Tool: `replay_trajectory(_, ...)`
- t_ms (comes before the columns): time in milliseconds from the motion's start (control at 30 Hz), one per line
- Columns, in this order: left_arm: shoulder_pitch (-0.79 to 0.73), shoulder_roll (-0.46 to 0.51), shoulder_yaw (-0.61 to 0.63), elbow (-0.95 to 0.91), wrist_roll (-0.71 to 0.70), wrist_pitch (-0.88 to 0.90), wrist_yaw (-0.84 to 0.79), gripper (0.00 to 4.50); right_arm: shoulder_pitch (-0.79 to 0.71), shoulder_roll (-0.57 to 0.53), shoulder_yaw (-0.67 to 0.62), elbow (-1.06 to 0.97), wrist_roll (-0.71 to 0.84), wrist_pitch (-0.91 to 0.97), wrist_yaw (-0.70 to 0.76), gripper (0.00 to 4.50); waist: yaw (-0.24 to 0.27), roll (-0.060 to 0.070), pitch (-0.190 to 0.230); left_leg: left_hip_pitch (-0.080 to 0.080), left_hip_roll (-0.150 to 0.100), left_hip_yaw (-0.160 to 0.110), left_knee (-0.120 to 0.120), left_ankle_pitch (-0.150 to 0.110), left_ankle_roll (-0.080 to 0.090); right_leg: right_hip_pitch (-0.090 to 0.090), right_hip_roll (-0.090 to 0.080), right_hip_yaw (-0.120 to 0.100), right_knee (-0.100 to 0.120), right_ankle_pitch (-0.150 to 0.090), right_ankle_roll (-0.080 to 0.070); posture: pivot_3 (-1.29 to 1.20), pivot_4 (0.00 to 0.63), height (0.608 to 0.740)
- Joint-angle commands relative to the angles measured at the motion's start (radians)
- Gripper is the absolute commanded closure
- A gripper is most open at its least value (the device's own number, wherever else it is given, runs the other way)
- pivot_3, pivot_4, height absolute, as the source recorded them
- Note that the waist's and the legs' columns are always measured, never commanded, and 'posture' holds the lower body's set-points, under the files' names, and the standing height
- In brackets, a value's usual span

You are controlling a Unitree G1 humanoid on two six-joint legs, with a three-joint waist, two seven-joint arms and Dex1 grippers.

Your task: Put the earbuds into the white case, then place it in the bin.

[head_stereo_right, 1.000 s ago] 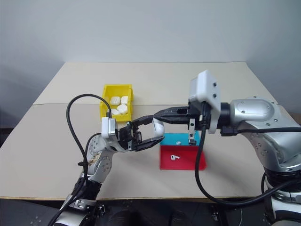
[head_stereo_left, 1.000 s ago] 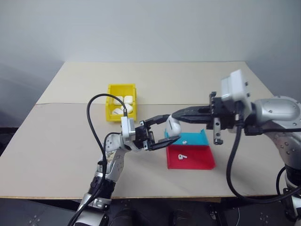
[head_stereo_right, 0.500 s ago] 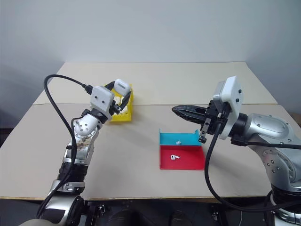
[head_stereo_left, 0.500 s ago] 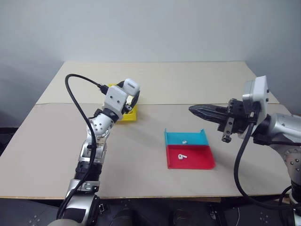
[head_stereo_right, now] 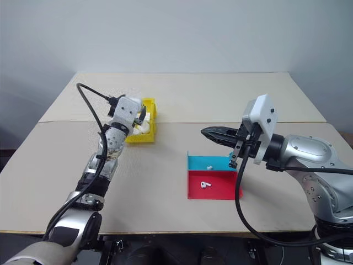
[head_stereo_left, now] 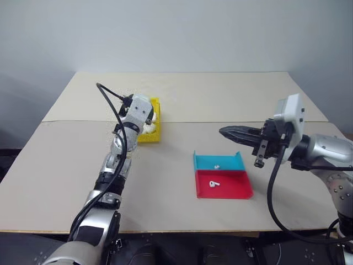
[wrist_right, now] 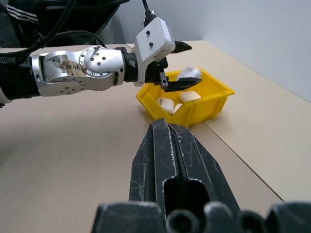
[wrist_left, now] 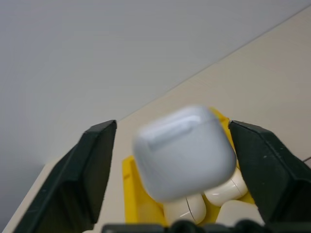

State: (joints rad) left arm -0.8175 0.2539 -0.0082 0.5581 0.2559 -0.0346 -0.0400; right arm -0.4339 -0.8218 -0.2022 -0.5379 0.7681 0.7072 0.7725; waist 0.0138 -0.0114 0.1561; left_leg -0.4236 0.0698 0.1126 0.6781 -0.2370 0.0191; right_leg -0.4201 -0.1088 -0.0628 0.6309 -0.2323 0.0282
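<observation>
beige table (head_stereo_left: 220, 99), plain grey wall (head_stereo_left: 176, 33)

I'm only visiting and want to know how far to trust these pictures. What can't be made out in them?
- The white case: blurred in the left wrist view, so contact with the left gripper is unclear.
- The bin: its contents are largely hidden by the left arm in the head views.
- The earbuds: too small for detail.

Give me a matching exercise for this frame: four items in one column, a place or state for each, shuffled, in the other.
1. left end effector
2. right end effector
3. white case
4. yellow bin

A. shut, holding nothing
B. between spread fingers, above the bin
C. open, over the bin
D. on the table, holding other white cases

Pairs: 1-C, 2-A, 3-B, 4-D
</observation>
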Motion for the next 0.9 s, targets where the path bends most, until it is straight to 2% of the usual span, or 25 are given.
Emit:
replay_trajectory(33, -0.038, -0.036, 0.046, -0.092, -0.124, 0.008, -0.055, 0.02, 0.010, -0.006, -0.011, -0.025, -0.010, -0.015, -0.011, 4.50, 0.001, 0.000, 0.000, 0.000, 0.000, 0.000, 0.000, 0.000, 0.000, 0.000, 0.000, 0.000, 0.000, 0.000, 0.000, 0.00, 0.150, 0.740)
replay_trajectory(133, -0.011, -0.027, 0.074, -0.210, -0.272, 0.096, -0.229, 0.02, 0.025, -0.015, -0.018, -0.032, -0.014, -0.019, -0.009, 4.50, 0.001, 0.000, 0.000, 0.000, 0.000, 0.000, 0.000, 0.000, 0.000, 0.000, 0.000, 0.000, 0.000, 0.000, 0.000, 0.00, 0.150, 0.740)
replay_trajectory(267, 0.097, 0.069, 0.126, -0.461, -0.561, 0.355, -0.522, 0.02, 0.064, -0.055, -0.036, -0.010, -0.054, -0.047, 0.030, 4.50, -0.011, 0.000, 0.000, 0.000, 0.000, 0.000, 0.000, 0.001, -0.002, -0.001, 0.000, 0.001, 0.000, 0.000, 0.000, 0.00, 0.150, 0.740)
replay_trajectory(367, 0.239, 0.219, 0.119, -0.647, -0.642, 0.393, -0.708, 0.02, 0.133, -0.124, -0.065, 0.031, -0.133, -0.151, 0.131, 4.50, -0.024, 0.000, 0.000, 0.002, 0.000, 0.001, -0.001, 0.006, -0.011, -0.001, 0.000, 0.002, 0.001, 0.000, 0.000, 0.00, 0.150, 0.740)
replay_trajectory(500, 0.441, 0.433, 0.151, -0.789, -0.730, 0.377, -0.963, 0.02, 0.212, -0.235, -0.099, 0.149, -0.243, -0.290, 0.273, 4.50, -0.022, 0.000, 0.000, 0.003, 0.001, 0.001, -0.001, 0.006, -0.010, 0.000, 0.000, 0.002, 0.001, 0.000, 0.000, 0.00, 0.150, 0.740)
replay_trajectory(567, 0.518, 0.517, 0.175, -0.814, -0.762, 0.382, -1.053, 0.02, 0.235, -0.279, -0.108, 0.226, -0.293, -0.359, 0.329, 4.50, -0.018, 0.000, 0.000, 0.003, 0.001, 0.001, -0.001, 0.002, -0.003, 0.001, 0.000, 0.002, 0.001, 0.000, 0.000, 0.00, 0.150, 0.740)
replay_trajectory(700, 0.646, 0.648, 0.223, -0.835, -0.771, 0.350, -1.173, 0.02, 0.311, -0.326, -0.145, 0.366, -0.375, -0.571, 0.464, 4.50, -0.008, 0.001, 0.000, 0.004, 0.001, 0.001, -0.002, 0.002, -0.003, 0.001, 0.000, 0.002, 0.001, -0.001, 0.000, 0.00, 0.150, 0.740)
replay_trajectory(800, 0.688, 0.685, 0.257, -0.848, -0.790, 0.366, -1.191, 0.02, 0.360, -0.319, -0.174, 0.419, -0.406, -0.730, 0.527, 4.50, -0.005, 0.001, 0.000, 0.004, 0.001, 0.001, -0.002, 0.002, -0.003, 0.000, 0.000, 0.002, 0.001, -0.001, 0.000, 0.00, 0.150, 0.740)
replay_trajectory(900, 0.705, 0.692, 0.286, -0.879, -0.817, 0.389, -1.176, 0.02, 0.381, -0.322, -0.184, 0.448, -0.403, -0.771, 0.559, 4.50, -0.004, 0.001, 0.000, 0.004, 0.001, 0.002, -0.002, 0.002, -0.003, 0.001, 0.000, 0.002, 0.001, -0.001, 0.000, 0.00, 0.150, 0.740)
